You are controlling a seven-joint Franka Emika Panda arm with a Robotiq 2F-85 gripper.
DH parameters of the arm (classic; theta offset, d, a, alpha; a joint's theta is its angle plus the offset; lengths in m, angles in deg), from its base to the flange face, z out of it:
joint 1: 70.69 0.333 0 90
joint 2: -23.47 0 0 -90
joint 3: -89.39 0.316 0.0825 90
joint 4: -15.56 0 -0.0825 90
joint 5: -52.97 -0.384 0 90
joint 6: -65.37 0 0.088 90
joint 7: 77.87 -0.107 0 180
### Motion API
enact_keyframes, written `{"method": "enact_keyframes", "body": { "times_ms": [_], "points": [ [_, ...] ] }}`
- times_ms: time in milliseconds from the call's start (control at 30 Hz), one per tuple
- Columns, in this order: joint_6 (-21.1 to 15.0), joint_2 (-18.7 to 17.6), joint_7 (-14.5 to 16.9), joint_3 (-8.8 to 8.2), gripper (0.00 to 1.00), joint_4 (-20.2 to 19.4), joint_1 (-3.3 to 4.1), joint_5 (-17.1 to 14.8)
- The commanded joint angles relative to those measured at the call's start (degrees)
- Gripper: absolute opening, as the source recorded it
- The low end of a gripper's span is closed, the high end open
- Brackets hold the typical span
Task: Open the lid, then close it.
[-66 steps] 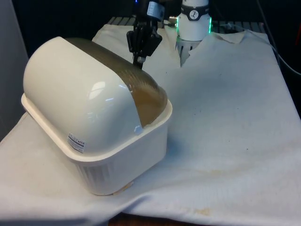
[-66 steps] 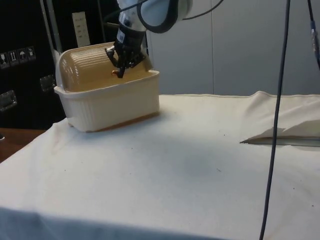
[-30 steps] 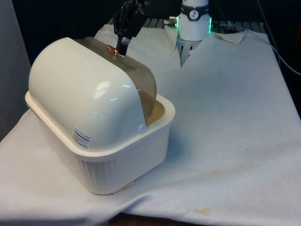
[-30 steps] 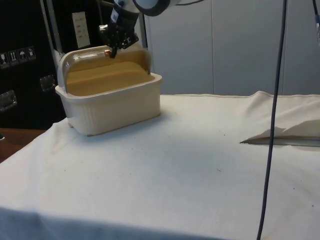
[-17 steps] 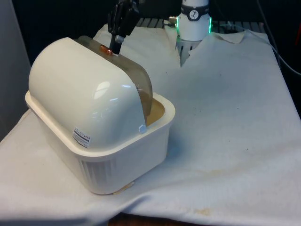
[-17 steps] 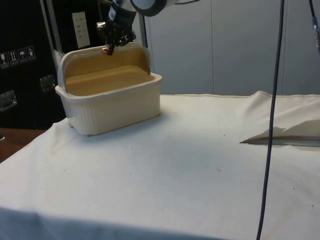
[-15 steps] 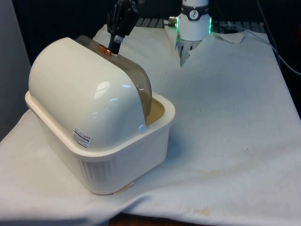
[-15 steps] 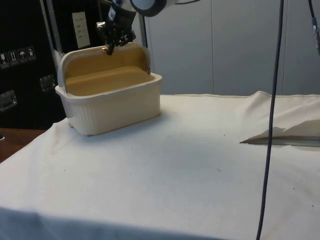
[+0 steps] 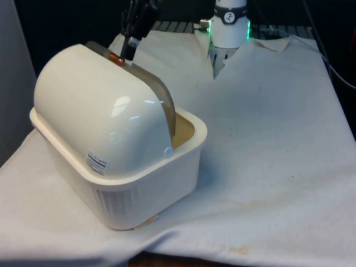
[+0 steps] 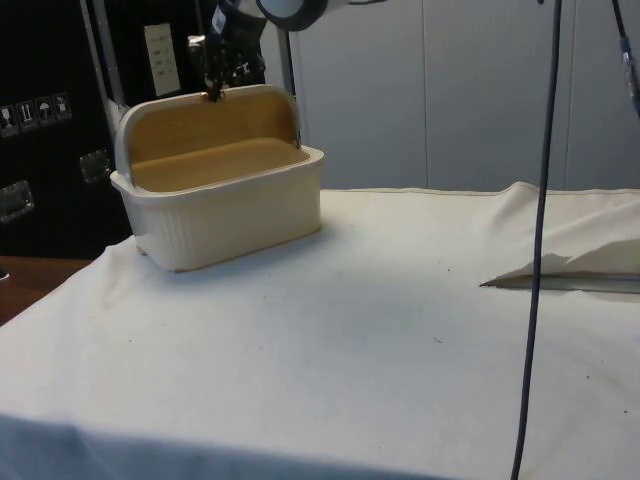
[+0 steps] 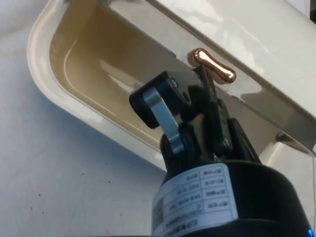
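Lid point(image 9: 146, 89): smoked roll-top, I see it slid nearly fully back over the cream bread box point(image 9: 139, 189) at the front view's left | gripper point(image 9: 123, 51): fingers closed, pressing against the side of the copper knob point(image 11: 213, 66) at the lid's edge | interior point(image 10: 210, 160): open in side view | box's far end cut off in wrist view

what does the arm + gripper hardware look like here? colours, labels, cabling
White Franka arm with rounded joint housings; a green light ring glows at its base. The gripper is black with two slim fingers; the wrist view shows a black cylindrical body carrying white printed labels, text unreadable. Dark cables hang through the side view.
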State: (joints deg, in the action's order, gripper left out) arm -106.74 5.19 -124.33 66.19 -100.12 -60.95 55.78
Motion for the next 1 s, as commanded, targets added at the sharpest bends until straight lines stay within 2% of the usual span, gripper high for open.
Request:
{"method": "enact_keyframes", "body": {
  "times_ms": [0,33,67,200,333,367,400,667,700,733,967],
  "points": [
    [-0.4,-0.8,-1.3,-1.55,0.0,0.7,0.86,0.9],
    [0.0,0.0,0.0,0.0,0.0,0.1,0.0,0.0],
    [-0.4,-0.8,-1.3,-1.49,0.0,0.7,0.92,0.9],
    [0.1,-0.9,-1.0,-1.03,0.0,1.0,0.92,0.7],
    [1.5,0.1,0.1,-0.8,0.0,1.3,0.52,0.6],
    [0.8,-0.1,0.5,-0.06,0.0,1.2,0.23,0.0],
    [2.0,0.3,0.5,-0.69,0.0,1.5,0.46,0.5],
    [4.7,2.8,4.1,0.06,0.0,2.1,-0.11,-0.3],
    [4.5,2.5,3.9,-0.29,0.0,2.1,0.0,0.0],
    [5.0,2.9,4.5,0.11,0.0,2.1,-0.17,-0.3],
    [7.7,3.7,7.0,0.46,0.0,2.5,-0.17,-0.6]
  ]
}}
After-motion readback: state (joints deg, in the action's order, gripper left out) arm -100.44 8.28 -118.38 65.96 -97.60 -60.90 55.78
